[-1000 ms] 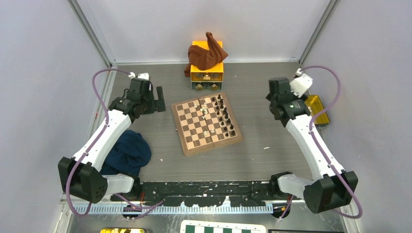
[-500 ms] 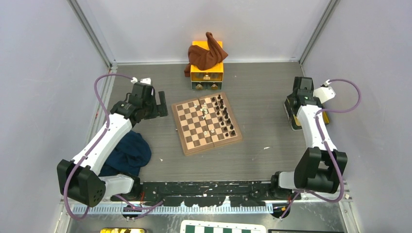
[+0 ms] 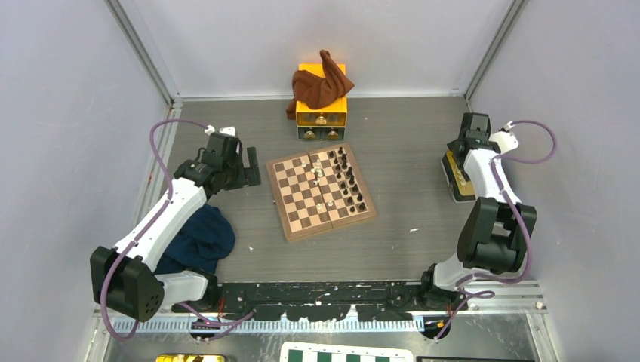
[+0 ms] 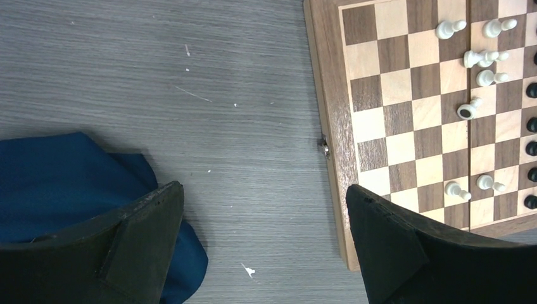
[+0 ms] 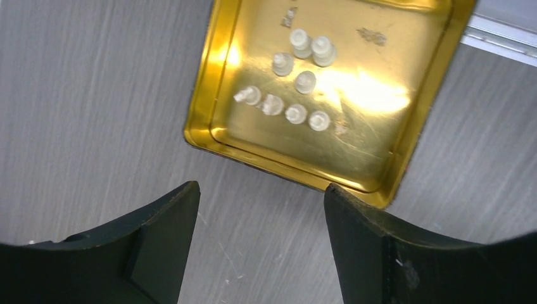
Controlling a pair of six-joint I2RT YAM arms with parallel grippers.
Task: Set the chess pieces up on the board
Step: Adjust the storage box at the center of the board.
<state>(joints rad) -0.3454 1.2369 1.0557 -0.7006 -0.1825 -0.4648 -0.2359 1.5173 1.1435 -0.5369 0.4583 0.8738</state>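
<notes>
The wooden board (image 3: 278,197) lies at mid-table, with dark chess pieces (image 3: 351,181) along its right side and a few white ones (image 3: 317,172) near the middle. My left gripper (image 3: 249,162) hovers open just left of the board. In the left wrist view the gripper (image 4: 263,202) straddles bare table beside the board's edge (image 4: 326,95), where white pieces (image 4: 481,58) stand and one (image 4: 468,111) lies tipped. My right gripper (image 3: 459,160) hangs open over a yellow tray (image 3: 455,185). The right wrist view shows the gripper (image 5: 261,190) empty at the tray's rim (image 5: 202,114), with several white pieces (image 5: 304,81) inside.
An orange drawer box (image 3: 322,113) draped with a brown cloth (image 3: 321,83) stands behind the board. A blue cloth (image 3: 198,235) lies under the left arm, also near my left finger (image 4: 57,183). A green-and-white checkered board (image 3: 347,353) sits beyond the near rail.
The right arm has swung out to the right and folded back, bringing its gripper over the yellow tray. The left gripper has edged slightly toward the board.
</notes>
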